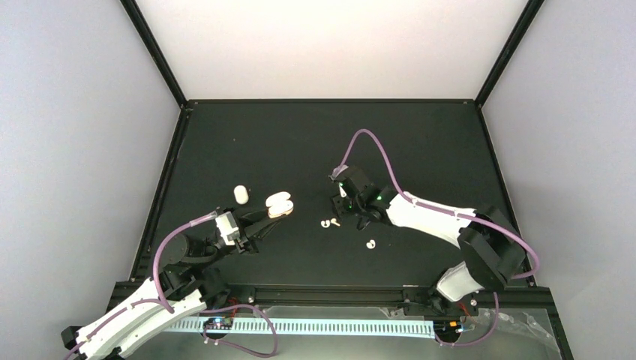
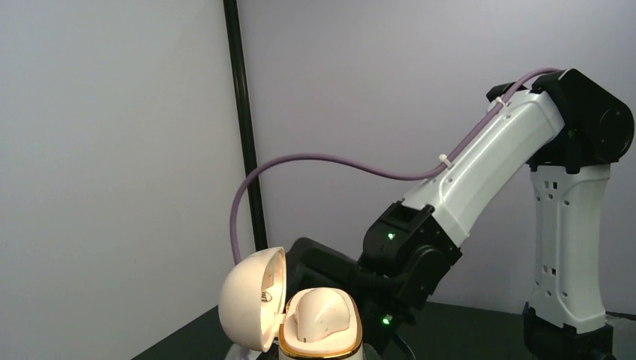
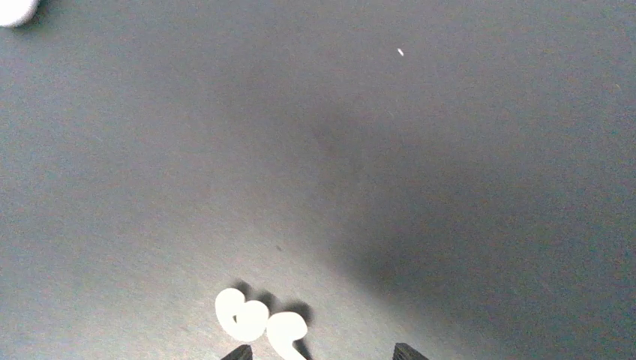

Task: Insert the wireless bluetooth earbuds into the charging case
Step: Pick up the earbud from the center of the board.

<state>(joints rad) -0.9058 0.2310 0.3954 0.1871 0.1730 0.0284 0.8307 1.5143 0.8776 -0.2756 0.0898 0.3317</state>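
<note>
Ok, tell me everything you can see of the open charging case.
The open charging case is glossy cream plastic with a gold-rimmed base. Its lid stands open on the left of the wrist view; a cream moulded hump fills the base. It sits upright at the tip of the left gripper; the jaws' hold is hidden.

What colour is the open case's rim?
Gold rim on a cream charging case; clearest in left wrist view.

Open charging case (image 2: 255, 300), right arm (image 2: 480, 180) behind
</note>
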